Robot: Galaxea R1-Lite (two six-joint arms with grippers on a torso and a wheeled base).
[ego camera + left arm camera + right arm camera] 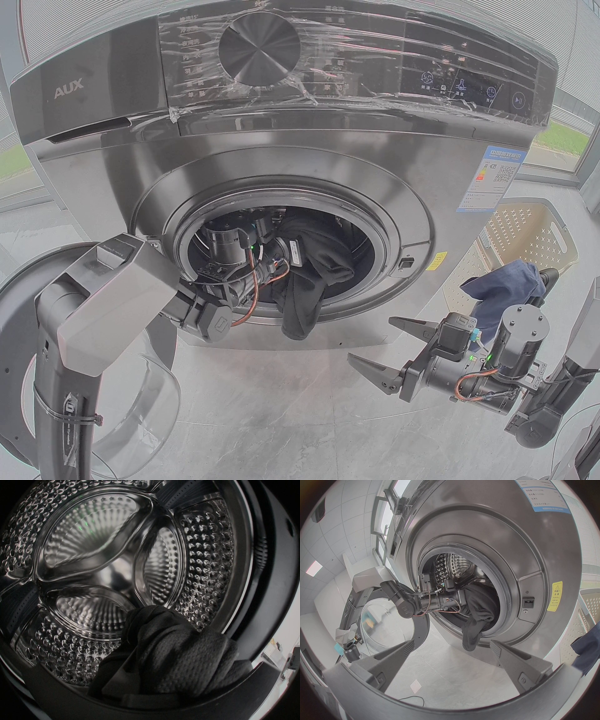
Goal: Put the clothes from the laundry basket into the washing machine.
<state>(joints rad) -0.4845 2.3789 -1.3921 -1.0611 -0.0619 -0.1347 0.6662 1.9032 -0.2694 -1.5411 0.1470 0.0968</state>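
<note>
The right pincer is wide open and holds nothing, low in front of the washing machine. The left pincer is in the drum mouth, by a black cloth. It grips the cloth. The black cloth hangs out over the rim. A blue cloth lies on the laundry basket.

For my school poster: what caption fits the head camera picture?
Black cloth hangs over the rim of the washing machine; the right claw hovers open nearby.
</note>
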